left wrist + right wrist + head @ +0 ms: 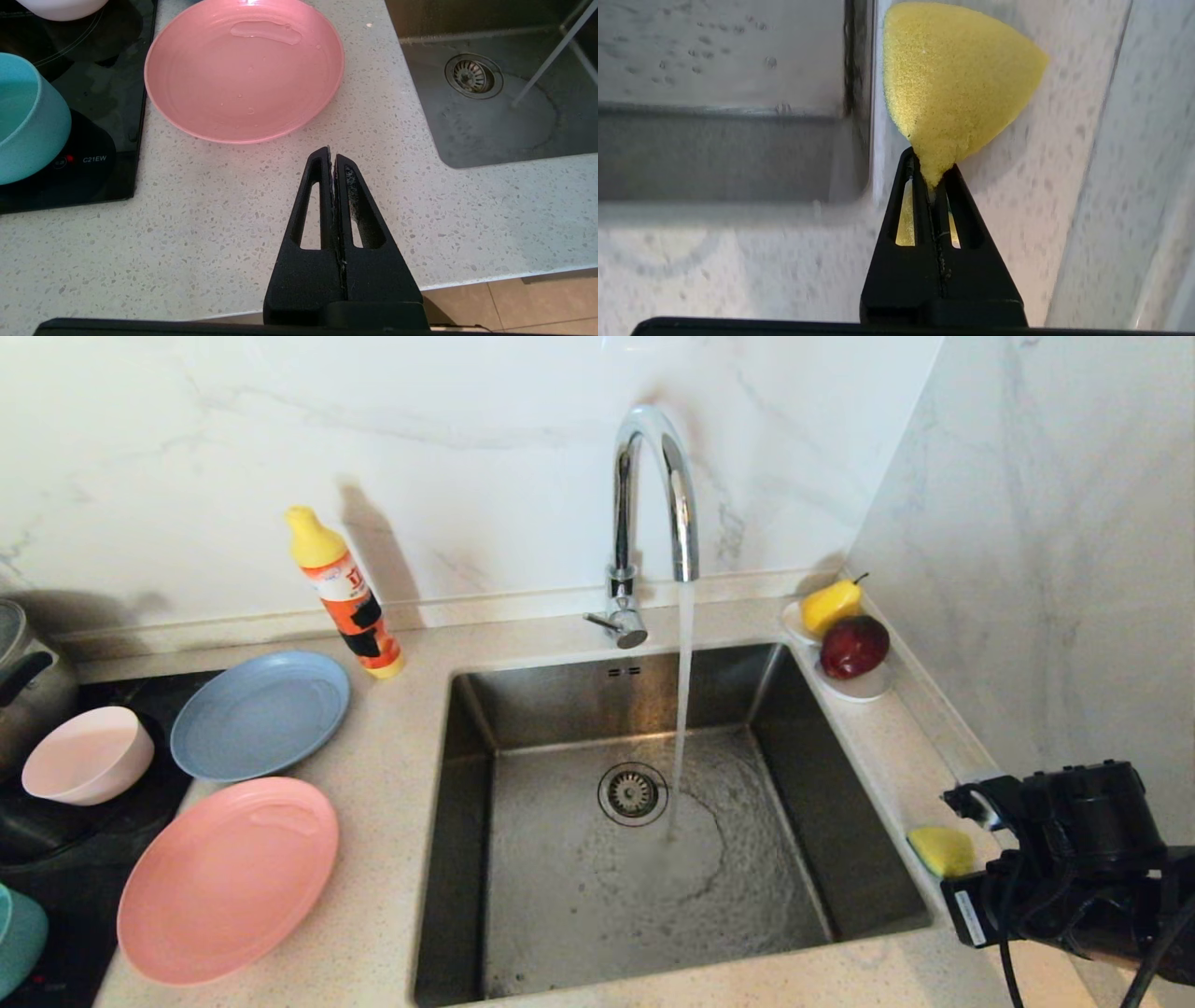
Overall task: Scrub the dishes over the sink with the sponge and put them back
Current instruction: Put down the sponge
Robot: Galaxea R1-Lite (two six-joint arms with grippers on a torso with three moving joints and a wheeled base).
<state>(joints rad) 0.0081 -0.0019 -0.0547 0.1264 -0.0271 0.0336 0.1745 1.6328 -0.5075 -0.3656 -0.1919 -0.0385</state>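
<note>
My right gripper (931,161) is shut on a corner of the yellow sponge (957,79), just above the counter strip right of the sink (560,905). In the head view the sponge (943,849) peeks out beside the right wrist. Left of the sink lie the salmon-pink plate (229,877), the grey-blue plate (261,714), the pale pink bowl (89,754) and, at the edge, the teal bowl (19,938). My left gripper (332,156) is shut and empty, parked over the counter's front edge below the salmon-pink plate (244,70).
Water runs from the chrome faucet (653,495) into the basin beside the drain (633,793). An orange detergent bottle (345,597) stands behind the plates. A pear (831,605) and an apple (854,647) sit on a white dish at the back right. The marble wall (1074,569) is close on the right.
</note>
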